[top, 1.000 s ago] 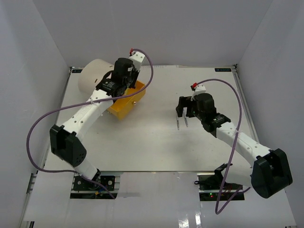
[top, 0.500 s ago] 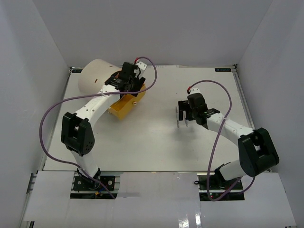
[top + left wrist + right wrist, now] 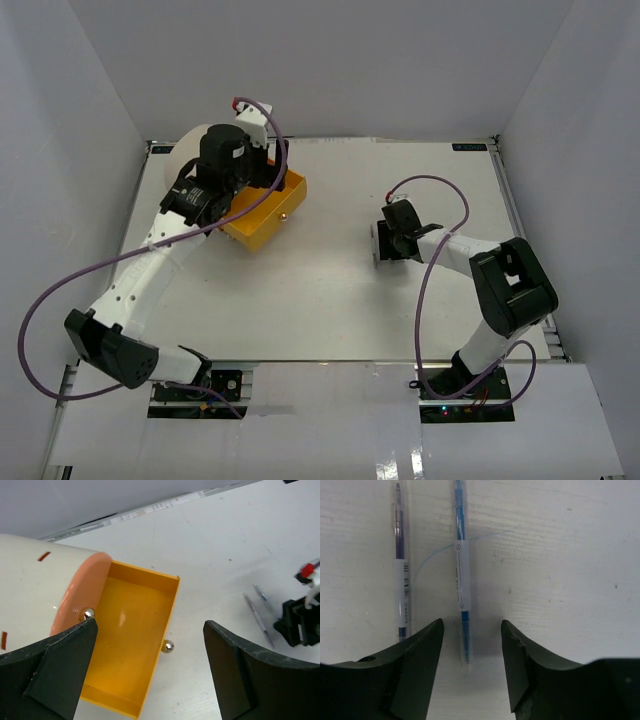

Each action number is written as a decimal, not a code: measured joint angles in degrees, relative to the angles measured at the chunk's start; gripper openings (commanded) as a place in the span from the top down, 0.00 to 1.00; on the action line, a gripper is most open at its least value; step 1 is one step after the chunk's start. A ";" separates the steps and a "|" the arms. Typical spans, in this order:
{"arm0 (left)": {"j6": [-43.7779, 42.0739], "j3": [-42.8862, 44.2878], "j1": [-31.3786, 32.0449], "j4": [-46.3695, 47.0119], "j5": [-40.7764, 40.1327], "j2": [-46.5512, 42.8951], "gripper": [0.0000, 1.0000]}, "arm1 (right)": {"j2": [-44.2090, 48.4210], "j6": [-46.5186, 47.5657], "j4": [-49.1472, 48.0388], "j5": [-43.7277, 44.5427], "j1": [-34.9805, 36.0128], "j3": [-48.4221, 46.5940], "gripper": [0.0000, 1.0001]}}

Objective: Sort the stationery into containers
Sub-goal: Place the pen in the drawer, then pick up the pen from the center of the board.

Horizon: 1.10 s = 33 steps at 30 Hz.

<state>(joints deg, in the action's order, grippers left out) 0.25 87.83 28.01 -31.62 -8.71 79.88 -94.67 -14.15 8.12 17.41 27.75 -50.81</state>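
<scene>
The cream cylindrical organizer [image 3: 35, 587] lies at the table's back left, with a pink-orange face. Its yellow drawer [image 3: 127, 645] is pulled out, and nothing shows on the drawer floor in view. A silver knob [image 3: 168, 646] sits on the drawer's front. My left gripper [image 3: 150, 625] hangs open above the drawer, holding nothing. In the right wrist view a blue pen [image 3: 461, 580] lies on the table with its tip between the fingers of my open right gripper [image 3: 472, 625], untouched. A dark purple pen [image 3: 401, 585] lies parallel just outside the left finger [image 3: 420, 655].
From above, the organizer [image 3: 188, 160] and the drawer [image 3: 262, 215] fill the back left corner under the left arm. The right gripper [image 3: 385, 243] is low over the table's middle right. White walls enclose the table on three sides.
My left gripper has opened and pulled back up over the organizer. My right gripper has dropped to the table over the pens and its jaws have narrowed.
</scene>
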 measured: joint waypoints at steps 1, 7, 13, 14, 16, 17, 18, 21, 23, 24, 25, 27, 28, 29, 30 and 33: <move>1.07 -0.98 0.02 0.46 0.66 -1.42 0.02 | -0.61 -0.44 -0.20 0.00 0.00 -0.13 0.48; 7.65 -5.01 0.02 0.98 4.55 -5.40 0.02 | -1.97 -0.90 -0.55 0.07 0.02 -1.40 0.74; 15.91 -9.53 0.02 4.04 12.07 -5.64 0.02 | -1.64 -1.73 -0.44 0.98 0.02 -1.31 0.92; 17.42 -10.45 0.02 4.98 13.94 -5.66 0.02 | -1.20 -1.73 -0.37 1.11 0.02 -1.11 0.92; 20.15 -12.07 0.26 6.91 16.87 -5.55 0.02 | 0.81 -1.79 0.63 1.29 0.00 -0.63 0.92; 21.51 -12.63 0.55 7.76 18.10 -5.38 0.02 | 2.62 -1.88 1.03 1.20 0.00 -0.24 0.92; 22.82 -13.03 1.16 8.72 18.84 -5.09 0.02 | 4.90 -1.95 1.36 0.92 0.02 0.11 0.91; 26.01 -13.31 4.39 12.13 19.06 -3.34 0.02 | 12.17 -2.21 0.79 -1.18 0.22 0.44 0.90; 27.80 -13.31 7.50 14.84 18.51 -1.53 0.02 | 18.47 -2.99 -0.90 -4.09 0.63 1.16 0.89; 28.50 -13.31 8.92 16.02 18.14 -0.63 0.02 | 20.98 -3.48 -1.70 -5.60 0.96 1.38 0.88; 29.31 -13.31 10.40 17.38 17.40 0.52 0.02 | 23.54 -3.96 -3.17 -7.54 1.27 1.81 0.88; 30.51 -13.29 12.76 19.87 16.04 2.71 0.02 | 27.45 -5.25 -6.25 -10.84 1.73 2.93 0.87; 30.99 -13.29 13.84 20.98 15.23 4.02 0.02 | 29.24 -6.03 -8.11 -12.90 1.99 3.82 0.87; 31.50 -13.29 14.60 21.84 14.47 5.16 0.02 | 30.64 -6.62 -9.46 -14.47 2.19 4.57 0.87; 32.06 -13.29 15.23 22.88 13.62 6.29 0.02 | 31.91 -7.26 -10.86 -16.20 2.34 5.33 0.87; 33.73 -13.27 16.15 25.55 12.09 8.96 0.07 | 33.66 -8.81 -13.94 -19.91 2.40 6.80 0.87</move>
<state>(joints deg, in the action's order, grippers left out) 33.98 74.56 44.16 -6.07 3.38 88.84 -61.01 -22.96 -5.82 -2.50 30.15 -44.01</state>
